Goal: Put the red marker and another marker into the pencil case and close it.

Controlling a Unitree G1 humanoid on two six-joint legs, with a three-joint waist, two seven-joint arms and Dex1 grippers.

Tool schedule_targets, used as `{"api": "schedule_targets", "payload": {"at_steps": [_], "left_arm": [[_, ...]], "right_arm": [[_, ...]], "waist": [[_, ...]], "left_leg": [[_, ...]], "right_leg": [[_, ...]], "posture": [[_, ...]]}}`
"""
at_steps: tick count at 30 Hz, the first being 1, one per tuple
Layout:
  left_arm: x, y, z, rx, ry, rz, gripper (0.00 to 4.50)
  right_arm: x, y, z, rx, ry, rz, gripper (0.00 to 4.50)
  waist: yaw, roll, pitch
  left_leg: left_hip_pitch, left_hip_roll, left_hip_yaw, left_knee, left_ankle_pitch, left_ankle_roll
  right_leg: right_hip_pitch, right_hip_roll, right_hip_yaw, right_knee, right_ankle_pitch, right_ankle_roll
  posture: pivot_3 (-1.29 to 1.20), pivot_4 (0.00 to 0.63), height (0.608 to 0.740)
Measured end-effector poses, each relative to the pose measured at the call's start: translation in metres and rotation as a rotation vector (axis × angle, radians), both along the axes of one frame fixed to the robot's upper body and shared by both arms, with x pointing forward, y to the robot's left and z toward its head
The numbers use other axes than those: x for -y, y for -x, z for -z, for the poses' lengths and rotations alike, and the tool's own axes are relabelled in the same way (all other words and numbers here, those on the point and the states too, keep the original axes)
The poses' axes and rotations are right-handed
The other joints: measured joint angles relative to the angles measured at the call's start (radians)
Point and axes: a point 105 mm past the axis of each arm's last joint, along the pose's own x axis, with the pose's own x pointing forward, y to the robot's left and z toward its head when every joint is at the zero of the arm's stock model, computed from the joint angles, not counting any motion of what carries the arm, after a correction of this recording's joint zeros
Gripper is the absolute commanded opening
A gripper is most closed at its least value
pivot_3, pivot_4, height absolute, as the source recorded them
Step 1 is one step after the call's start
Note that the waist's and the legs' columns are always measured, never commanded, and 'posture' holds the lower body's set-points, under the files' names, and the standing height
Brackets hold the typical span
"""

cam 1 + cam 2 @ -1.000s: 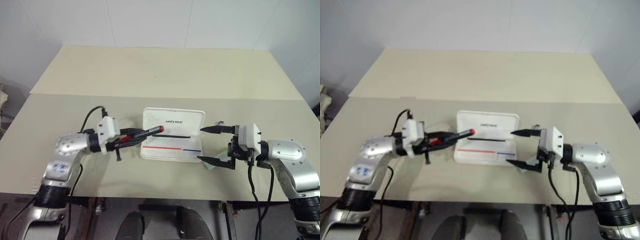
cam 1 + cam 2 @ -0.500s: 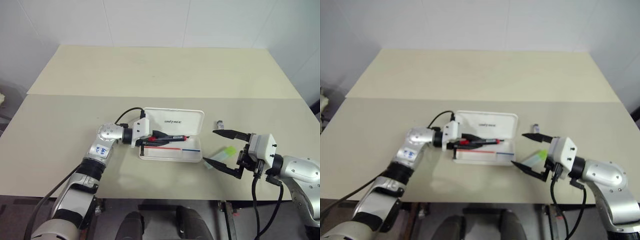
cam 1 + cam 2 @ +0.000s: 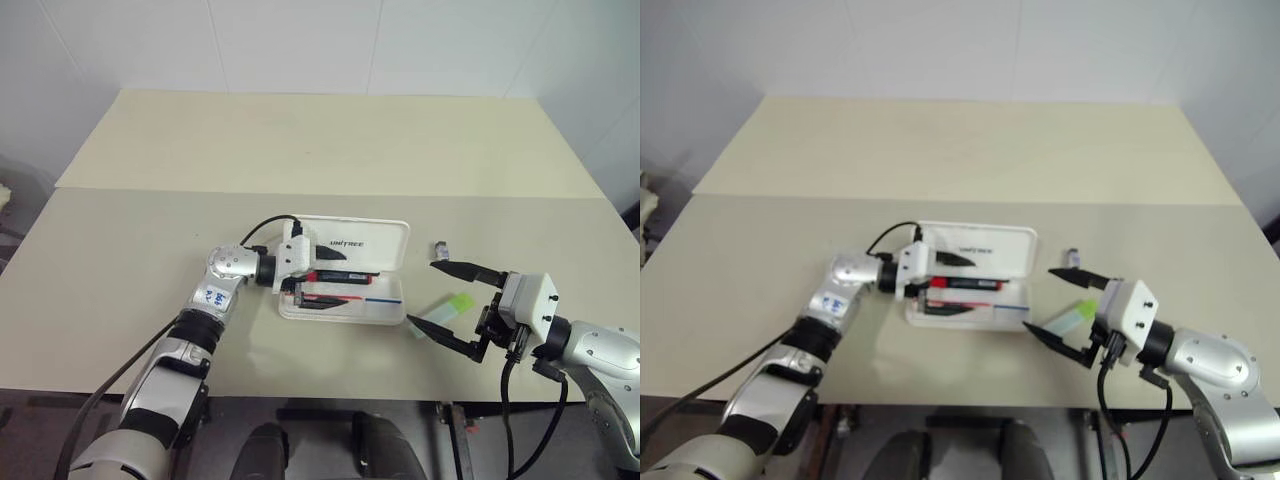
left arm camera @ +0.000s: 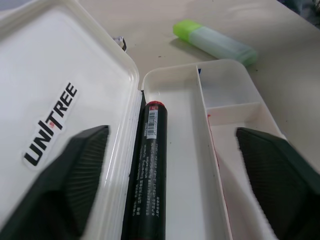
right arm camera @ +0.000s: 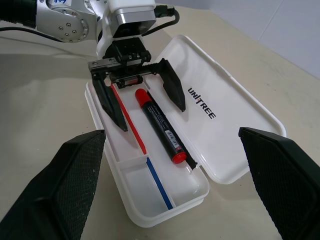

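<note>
Where hinged, rounded white case [image 5: 220, 125] (hard plastic)

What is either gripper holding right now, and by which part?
Nothing. The left gripper is open over the red marker lying in the pencil case; the right gripper is open.

Pencil case [image 3: 385, 240] was white, red/blue stripes inside; red marker [image 5: 159, 123] black-barrelled, red-capped; highlighter [image 3: 448, 307] pale green; my fingers [image 5: 172, 92] black.
</note>
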Motion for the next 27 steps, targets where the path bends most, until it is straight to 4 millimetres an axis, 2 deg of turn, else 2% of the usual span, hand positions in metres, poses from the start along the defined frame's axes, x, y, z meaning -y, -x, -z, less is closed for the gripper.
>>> {"api": "schedule_targets", "payload": {"at_steps": [3, 6, 11, 16, 21, 27], "left_arm": [[-0.001, 0.009, -0.002, -0.017, 0.038, 0.019, 4.46], [-0.004, 0.019, -0.012, -0.012, 0.079, 0.041, 4.46], [-0.026, 0.033, -0.028, 0.011, 0.094, 0.024, 4.46], [-0.043, 0.049, -0.035, 0.016, 0.083, 0.007, 4.46], [-0.089, 0.072, -0.034, -0.001, 0.006, -0.100, 4.46], [-0.121, 0.093, -0.034, -0.024, -0.034, -0.223, 4.46]], "right_arm": [[-0.002, -0.002, -0.003, -0.006, 0.008, -0.049, 4.50], [0.004, -0.008, -0.004, -0.039, 0.065, -0.111, 4.50], [0.013, -0.016, 0.001, -0.138, 0.201, -0.275, 4.50], [0.018, -0.027, 0.008, -0.194, 0.287, -0.394, 4.50], [0.020, -0.056, 0.022, -0.198, 0.420, -0.462, 4.50], [0.031, -0.078, 0.053, -0.248, 0.584, -0.491, 4.50]], "waist": [[-0.005, 0.000, 0.000], [-0.003, 0.000, 0.000], [-0.006, 0.000, 0.001], [-0.004, 0.000, 0.001], [-0.028, 0.000, 0.002], [-0.029, 0.003, 0.005]], "left_leg": [[0.000, 0.000, 0.001, 0.000, 0.000, 0.000], [0.001, 0.000, 0.001, 0.000, 0.000, 0.000], [0.002, 0.001, 0.002, 0.000, 0.000, 0.000], [0.002, 0.001, 0.001, -0.001, 0.000, 0.001], [0.003, 0.002, 0.003, -0.002, 0.000, 0.001], [0.003, 0.001, 0.006, -0.002, 0.000, 0.001]], "right_leg": [[0.000, 0.000, 0.001, 0.000, 0.000, 0.000], [0.000, 0.000, 0.001, 0.001, 0.000, 0.000], [0.000, 0.000, 0.001, 0.001, -0.001, -0.001], [0.000, 0.000, 0.001, 0.002, 0.000, 0.000], [0.000, 0.000, 0.002, 0.001, -0.003, -0.005], [-0.001, -0.002, 0.003, 0.001, -0.004, -0.007]], "posture": [[0.00, 0.150, 0.740], [0.00, 0.150, 0.740], [0.00, 0.150, 0.740], [0.00, 0.150, 0.740], [0.00, 0.150, 0.740], [0.00, 0.150, 0.740]]}}
